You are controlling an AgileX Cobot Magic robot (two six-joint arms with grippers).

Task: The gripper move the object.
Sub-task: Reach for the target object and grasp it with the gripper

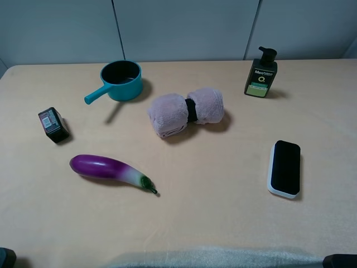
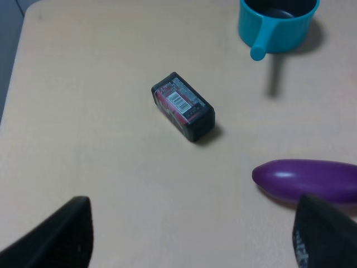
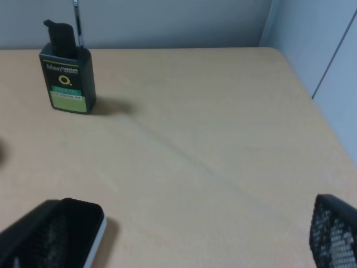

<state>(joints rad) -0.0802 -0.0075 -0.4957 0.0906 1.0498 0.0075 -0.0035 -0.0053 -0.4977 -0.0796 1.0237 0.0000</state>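
Note:
The object (image 1: 284, 168) is a flat block with a black top on a white base. It lies on the table's right side, lengthwise towards the front edge. It also shows in the right wrist view (image 3: 88, 222), beside one finger (image 3: 28, 241). My right gripper (image 3: 181, 241) is open and empty, high over the table, near and to the right of the object. My left gripper (image 2: 189, 245) is open and empty, over the left front of the table. In the exterior view only dark bits of the arms show at the bottom corners.
A small black labelled box (image 1: 53, 124) and a purple eggplant (image 1: 111, 170) lie at the left. A teal pot (image 1: 120, 81) stands at the back. A rolled pink towel (image 1: 187, 111) lies mid-table. A dark pump bottle (image 1: 261, 72) stands at the back right.

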